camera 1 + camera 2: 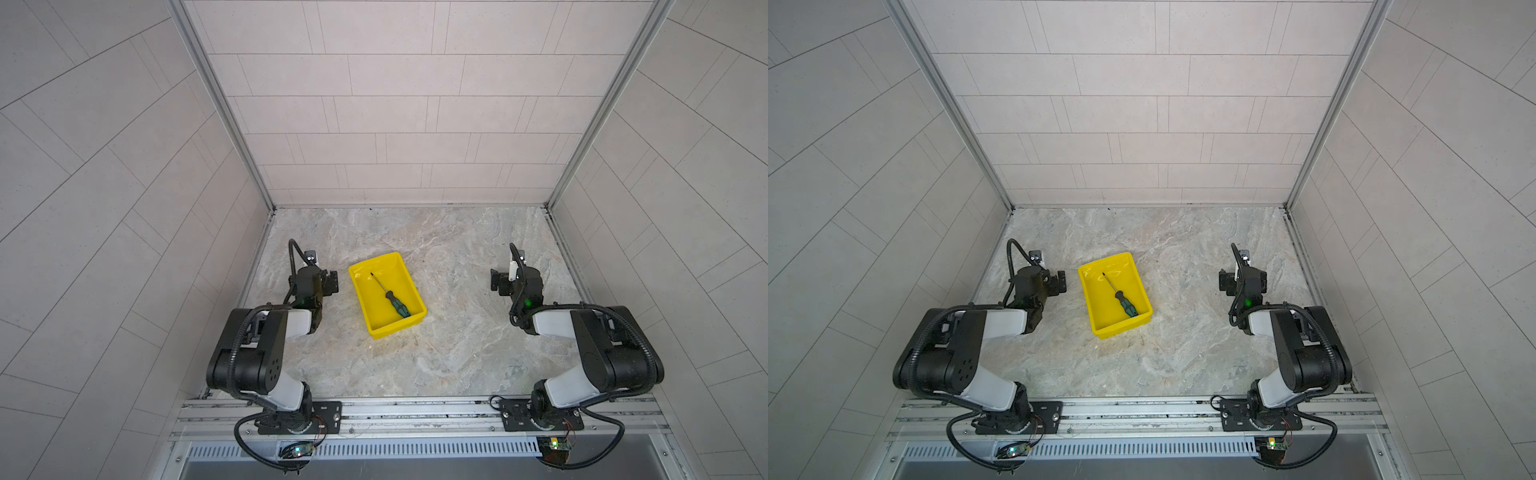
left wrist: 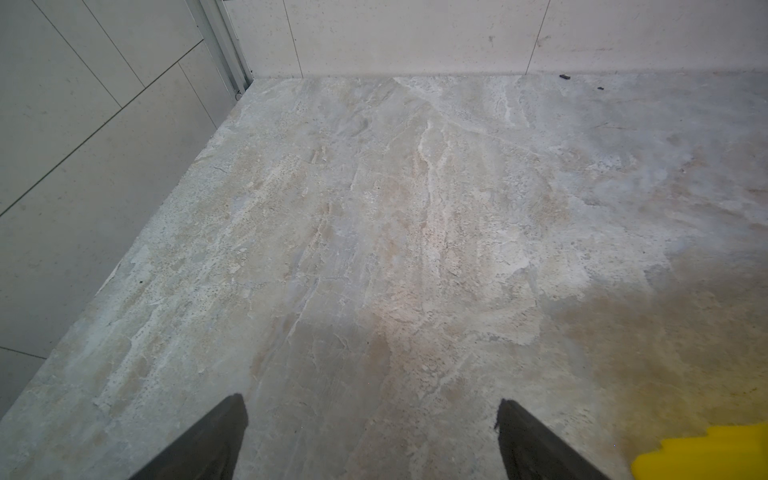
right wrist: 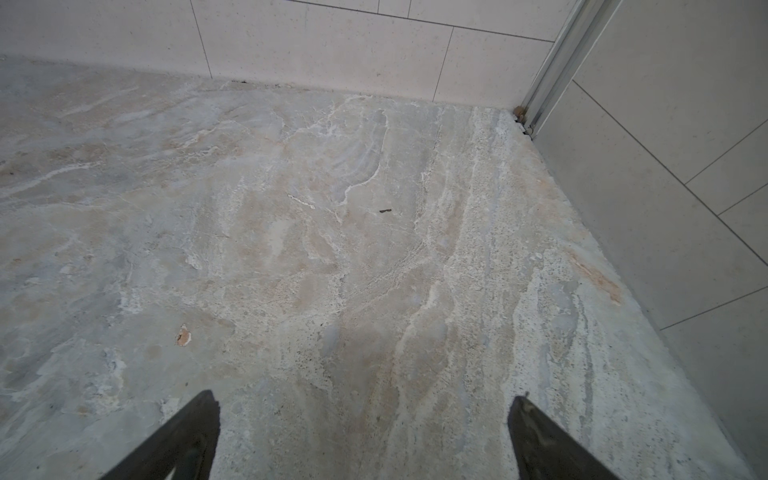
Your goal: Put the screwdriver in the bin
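Note:
The screwdriver (image 1: 390,296) (image 1: 1121,297), with its green and black handle and thin dark shaft, lies diagonally inside the yellow bin (image 1: 368,305) (image 1: 1098,303) in both top views. Its handle points toward the bin's near right corner. My left gripper (image 1: 331,282) (image 1: 1060,282) hovers just left of the bin, open and empty. In the left wrist view the left gripper (image 2: 370,405) frames bare marble, and a corner of the bin (image 2: 706,453) shows at the edge. My right gripper (image 1: 496,283) (image 1: 1224,282) (image 3: 363,401) stands well right of the bin, open over bare marble.
Tiled walls close in the marble table (image 1: 436,353) on the left, back and right. An aluminium rail (image 1: 415,409) carrying both arm bases runs along the front edge. A small dark chip (image 3: 385,211) lies on the marble ahead of the right gripper.

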`<state>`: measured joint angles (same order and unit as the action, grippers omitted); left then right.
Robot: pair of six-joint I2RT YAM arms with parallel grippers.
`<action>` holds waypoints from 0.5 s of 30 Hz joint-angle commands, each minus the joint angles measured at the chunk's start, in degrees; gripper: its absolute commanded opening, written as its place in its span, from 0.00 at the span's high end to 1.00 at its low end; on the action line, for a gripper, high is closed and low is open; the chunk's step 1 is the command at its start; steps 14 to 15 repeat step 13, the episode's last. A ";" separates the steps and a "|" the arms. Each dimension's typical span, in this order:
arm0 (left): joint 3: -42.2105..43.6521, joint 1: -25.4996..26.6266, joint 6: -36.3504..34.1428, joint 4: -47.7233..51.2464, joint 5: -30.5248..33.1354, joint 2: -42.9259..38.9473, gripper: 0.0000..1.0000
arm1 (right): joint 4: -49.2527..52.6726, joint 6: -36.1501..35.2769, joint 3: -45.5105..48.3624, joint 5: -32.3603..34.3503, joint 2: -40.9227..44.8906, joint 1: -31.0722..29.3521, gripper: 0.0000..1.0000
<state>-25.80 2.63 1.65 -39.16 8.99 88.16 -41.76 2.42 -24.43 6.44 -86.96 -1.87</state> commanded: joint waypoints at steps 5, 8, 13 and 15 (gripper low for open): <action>-0.74 -0.22 -0.26 -0.66 0.26 -0.36 0.00 | 0.49 -0.21 -0.45 -0.12 0.39 -0.06 0.00; -0.74 -0.27 -0.28 -0.66 0.23 -0.34 0.00 | 1.33 -0.24 -1.14 0.16 -0.19 -0.31 0.00; -0.75 -0.25 -0.28 -0.57 0.23 -0.33 0.00 | 0.70 -0.30 -0.49 0.17 0.38 -0.24 0.00; -0.75 -0.25 -0.28 -0.57 0.23 -0.33 0.00 | 0.70 -0.30 -0.49 0.17 0.38 -0.24 0.00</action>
